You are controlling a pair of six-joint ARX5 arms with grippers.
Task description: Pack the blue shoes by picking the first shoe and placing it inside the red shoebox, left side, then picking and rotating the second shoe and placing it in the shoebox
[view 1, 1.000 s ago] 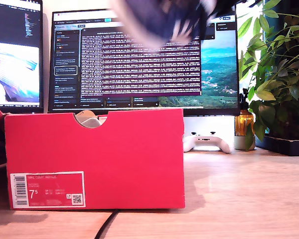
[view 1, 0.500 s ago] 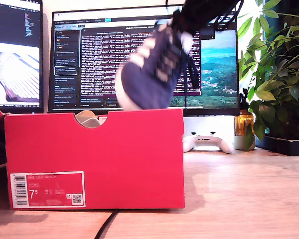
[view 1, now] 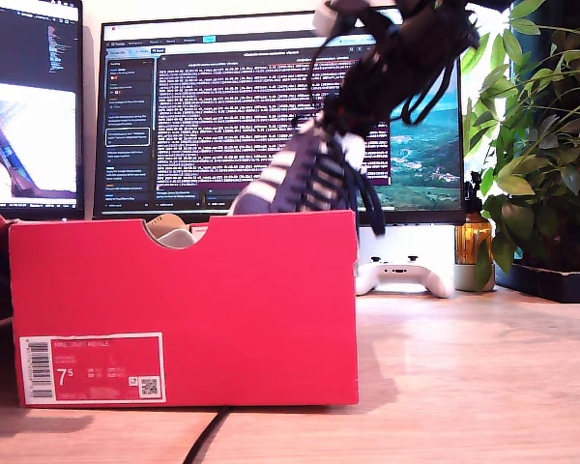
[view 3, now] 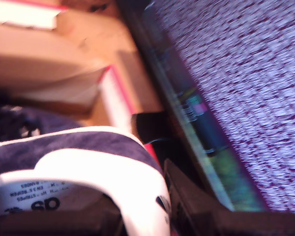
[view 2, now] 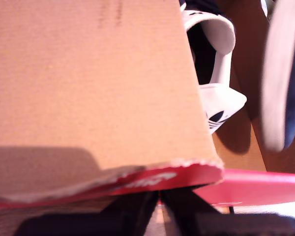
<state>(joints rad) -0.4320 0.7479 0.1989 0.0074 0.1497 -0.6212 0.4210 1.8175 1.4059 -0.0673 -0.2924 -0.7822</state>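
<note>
Only my first wrist view shows the boxed shoe (view 2: 217, 105).

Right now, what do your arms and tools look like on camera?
In the exterior view one arm is black, with loose black cables looped along it and a white part near its top. My first tool shows black fingers. My second tool also looks black, though blurred.
</note>
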